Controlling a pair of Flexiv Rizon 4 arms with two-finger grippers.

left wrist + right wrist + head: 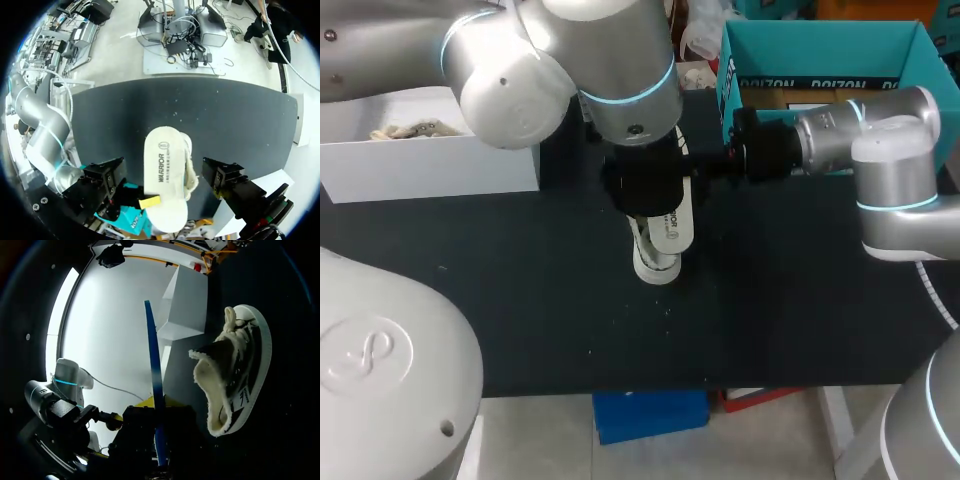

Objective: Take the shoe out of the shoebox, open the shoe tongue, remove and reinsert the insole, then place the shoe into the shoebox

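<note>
White fleece lined the shoe [660, 250], which was out of the teal shoebox [800, 50]. It lay near the middle of the dark table [520, 300], with the shoebox well apart at the far right. Through my left wrist camera a smooth white oval with print faced up along the shoe's whole length. I took it for the insole [161, 150].

My left gripper [162, 169] hung straight over it with its fingers wide apart, one on each long side and neither pressing on it. My right gripper [720, 158] came in from the right at the insole's far end. One yellow tip showed against that end, and that claw was together on it.

I judged the shoe light and its upper soft. Laces, tongue and fleecy collar would fold under a pinch, so a grip there might slip or crumple. The rim of the sole looked like the stiff part, so I reckoned the low sides or the heel the place to clamp. The insole was already out of the shoe, pinched at one end by my right gripper and staying straight. A white box [430, 165] stood at the far left.
</note>
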